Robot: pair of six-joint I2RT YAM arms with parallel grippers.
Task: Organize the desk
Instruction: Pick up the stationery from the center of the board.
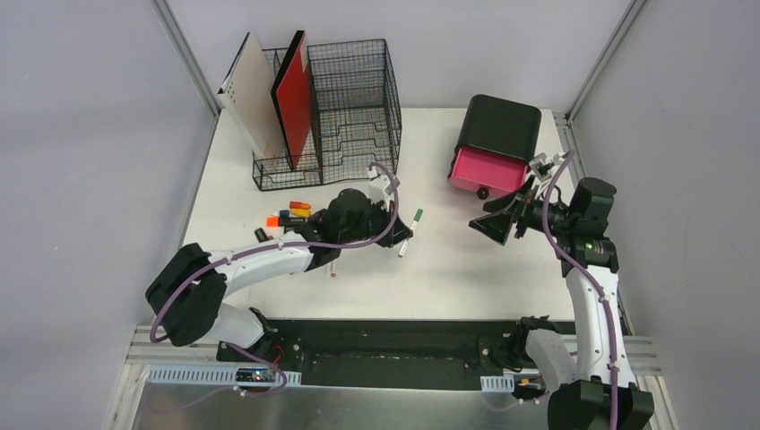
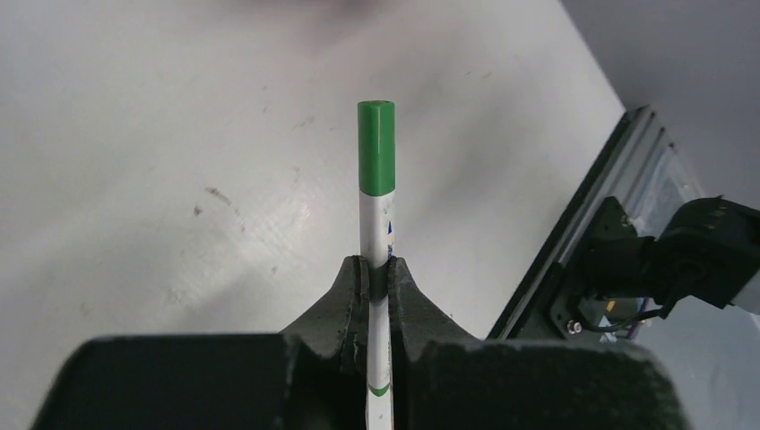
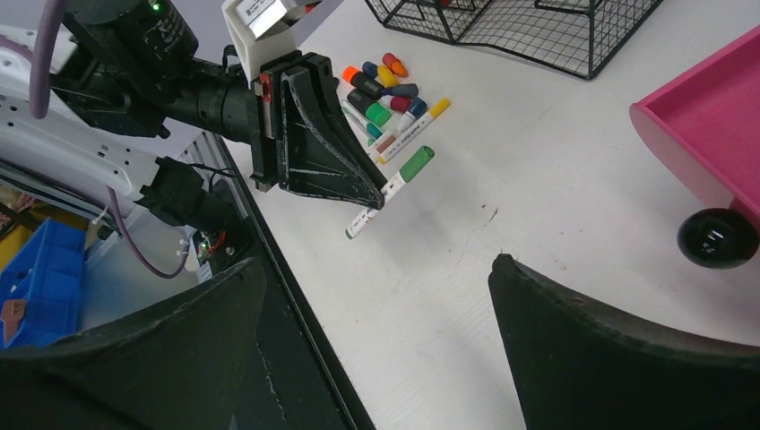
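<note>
The desk (image 1: 448, 278) is a large white tabletop. My left gripper (image 1: 400, 235) is shut on a white marker with a green cap (image 1: 410, 229) at mid-desk. In the left wrist view the marker (image 2: 376, 152) runs straight out between my fingers (image 2: 354, 287), cap forward, low over the desk (image 2: 179, 134). The right wrist view shows the same marker (image 3: 399, 182) pinched in the left gripper (image 3: 375, 208). My right gripper (image 1: 496, 226) is open and empty, hovering over the desk (image 3: 538, 161) right of centre; its jaws (image 3: 376, 264) stand wide apart.
A heap of several coloured markers and caps (image 1: 287, 215) (image 3: 390, 85) lies left of the left gripper. A black wire-mesh organizer (image 1: 354, 98) holding a red board and a beige board stands at the back. A black box with an open pink drawer (image 1: 488, 170) (image 3: 708, 116) is at back right.
</note>
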